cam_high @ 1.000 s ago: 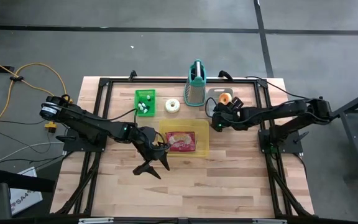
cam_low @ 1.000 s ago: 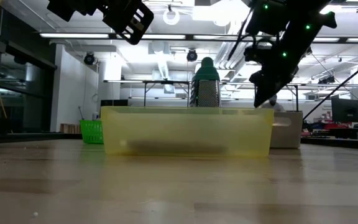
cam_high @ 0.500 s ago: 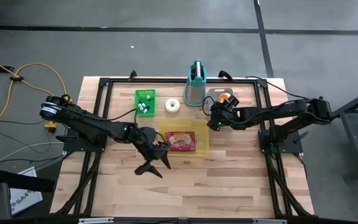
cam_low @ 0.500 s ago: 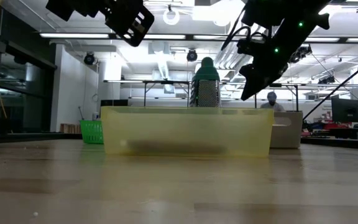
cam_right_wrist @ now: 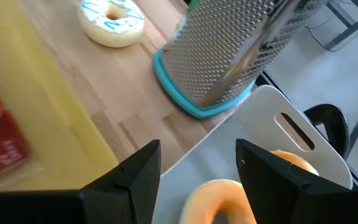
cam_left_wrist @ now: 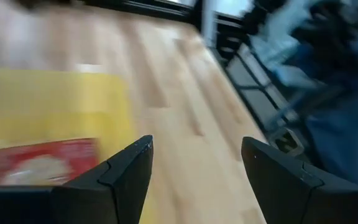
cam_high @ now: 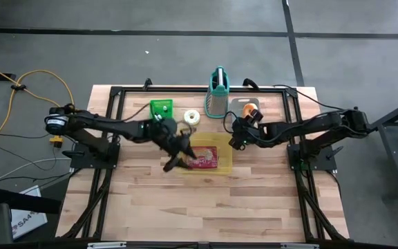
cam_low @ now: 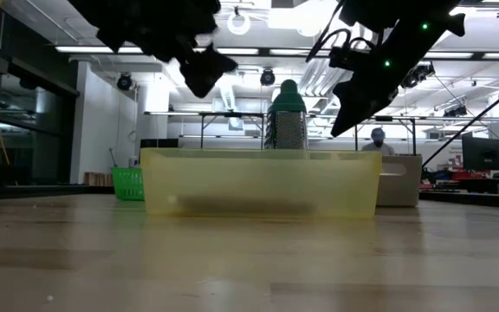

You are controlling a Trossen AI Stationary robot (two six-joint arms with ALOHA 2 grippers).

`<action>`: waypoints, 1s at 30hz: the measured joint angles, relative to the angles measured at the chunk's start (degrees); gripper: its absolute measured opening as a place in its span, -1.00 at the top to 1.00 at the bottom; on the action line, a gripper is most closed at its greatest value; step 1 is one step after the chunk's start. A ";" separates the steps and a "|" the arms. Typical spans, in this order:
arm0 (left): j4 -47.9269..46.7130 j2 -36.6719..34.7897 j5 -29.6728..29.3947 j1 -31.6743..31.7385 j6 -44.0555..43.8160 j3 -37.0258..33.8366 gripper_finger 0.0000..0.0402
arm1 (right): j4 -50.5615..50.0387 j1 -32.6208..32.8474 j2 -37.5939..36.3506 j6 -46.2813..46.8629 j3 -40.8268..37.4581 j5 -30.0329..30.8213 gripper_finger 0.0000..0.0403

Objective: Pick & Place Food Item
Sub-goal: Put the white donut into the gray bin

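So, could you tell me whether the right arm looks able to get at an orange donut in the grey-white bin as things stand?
Probably yes. The right gripper is open just over an orange donut in the grey-white bin, with nothing between them; the grater stands off to one side.

On the table (cam_high: 254, 200): three doughnuts, one white-iced (cam_high: 192, 117) and two orange (cam_high: 250, 110); one yellow tray (cam_high: 224, 160) holding one red packet (cam_high: 203, 158); one teal-handled grater (cam_high: 217, 93); one green basket (cam_high: 161, 108); one grey-white bin. Two robot arms, each with one end effector.
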 joint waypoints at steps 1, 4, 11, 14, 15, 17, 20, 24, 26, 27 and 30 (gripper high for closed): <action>0.00 0.00 -0.01 1.56 -0.38 0.00 -0.20 | 0.07 0.37 0.00 0.00 0.00 -0.01 0.03; -0.07 0.00 -0.01 6.24 -1.12 0.00 -0.20 | 0.10 1.51 0.00 0.00 0.00 -0.03 0.03; -1.99 0.00 -1.18 14.87 1.68 0.00 -0.12 | 1.01 3.58 -0.01 0.00 0.00 -0.15 0.03; -5.49 0.00 -6.29 16.89 6.12 0.51 -0.05 | 1.50 4.13 0.00 -0.38 0.02 -0.14 0.03; -6.95 0.00 -7.99 17.37 7.39 1.18 -0.03 | 1.75 4.16 0.00 -0.76 0.02 -0.14 0.03; -8.45 0.00 -10.53 18.30 9.72 2.76 -0.01 | 2.04 4.16 0.00 -1.05 0.02 -0.16 0.03; -9.60 0.00 -11.39 20.08 11.11 4.98 0.00 | 2.25 4.12 -0.01 -1.07 0.02 -0.16 0.03; -11.31 -0.01 -11.90 23.10 10.98 8.45 0.00 | 2.24 4.12 0.00 -1.07 0.02 -0.16 0.03; -13.90 -0.02 -13.64 24.55 10.98 9.92 0.00 | 2.24 4.18 0.00 -1.03 0.02 -0.51 0.03; -15.28 0.00 -14.47 25.33 11.10 10.78 0.00 | 2.24 4.24 0.00 -0.86 0.02 -1.27 0.03; -17.19 0.58 -16.20 27.52 11.20 13.30 0.00 | 2.22 4.22 0.00 0.37 0.02 -4.24 0.03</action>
